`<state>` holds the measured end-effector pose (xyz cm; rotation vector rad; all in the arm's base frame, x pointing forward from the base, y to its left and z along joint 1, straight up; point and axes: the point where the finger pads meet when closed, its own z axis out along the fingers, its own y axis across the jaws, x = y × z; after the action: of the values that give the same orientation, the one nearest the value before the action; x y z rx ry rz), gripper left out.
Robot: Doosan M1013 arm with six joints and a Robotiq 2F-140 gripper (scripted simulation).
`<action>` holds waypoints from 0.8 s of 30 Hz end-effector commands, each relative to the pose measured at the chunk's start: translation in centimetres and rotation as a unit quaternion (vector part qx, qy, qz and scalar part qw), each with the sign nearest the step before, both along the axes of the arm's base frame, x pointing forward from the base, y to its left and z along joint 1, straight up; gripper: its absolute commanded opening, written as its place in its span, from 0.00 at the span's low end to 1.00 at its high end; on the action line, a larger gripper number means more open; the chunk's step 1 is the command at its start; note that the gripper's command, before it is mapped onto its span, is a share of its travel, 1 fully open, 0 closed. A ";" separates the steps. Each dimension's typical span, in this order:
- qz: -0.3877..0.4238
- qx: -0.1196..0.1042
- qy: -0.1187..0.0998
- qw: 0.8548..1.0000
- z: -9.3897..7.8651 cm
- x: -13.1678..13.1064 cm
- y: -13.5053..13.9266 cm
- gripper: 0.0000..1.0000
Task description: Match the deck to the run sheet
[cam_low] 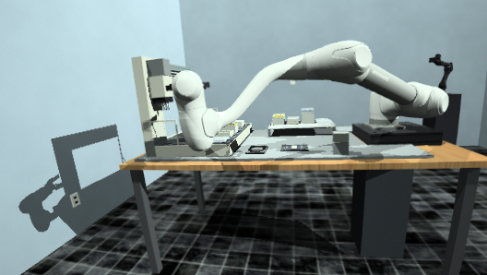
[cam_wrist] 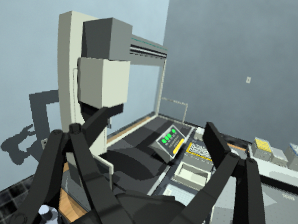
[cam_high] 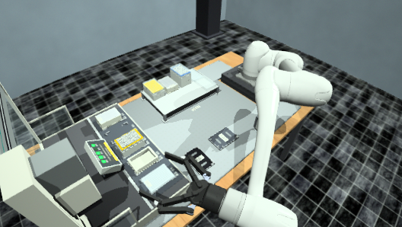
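Observation:
My gripper [cam_high: 160, 183] [cam_wrist: 156, 123] is wide open and empty. It hangs low at the near end of the liquid handler's deck [cam_high: 100, 131], beside a lidded clear plate [cam_high: 157, 178]. Going back along the deck row there stand an open white reservoir [cam_high: 131, 160] [cam_wrist: 192, 175], a yellow-framed tip rack [cam_high: 129, 139] without a cover, and a pale block [cam_high: 108, 117]. I cannot read any labels. In the exterior view the wrist hides the gripper.
The shelf unit [cam_high: 190, 100] at the back carries a yellow-topped item [cam_high: 154, 87], a grey one [cam_high: 168, 83], a tall blue-topped box [cam_high: 180, 74] and flat clear pieces [cam_high: 203, 81]. Two black nests [cam_high: 223, 139] [cam_high: 199, 159] lie mid-table. A green-keyed panel [cam_high: 100, 156] and the gantry [cam_high: 23, 179] flank the deck.

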<state>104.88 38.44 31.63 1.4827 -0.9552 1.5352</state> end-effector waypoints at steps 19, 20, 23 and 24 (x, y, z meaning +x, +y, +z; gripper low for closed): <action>0.009 0.010 0.014 1.000 0.1 -0.5 -0.9 0.79; 0.014 0.015 0.021 1.000 0.0 -0.8 -1.3 0.79; 0.028 0.029 0.044 0.998 -0.2 -1.5 -2.6 0.79; 0.032 0.034 0.051 0.998 -0.2 -1.8 -3.0 0.79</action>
<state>103.65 36.52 31.33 1.5690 -0.9412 1.4819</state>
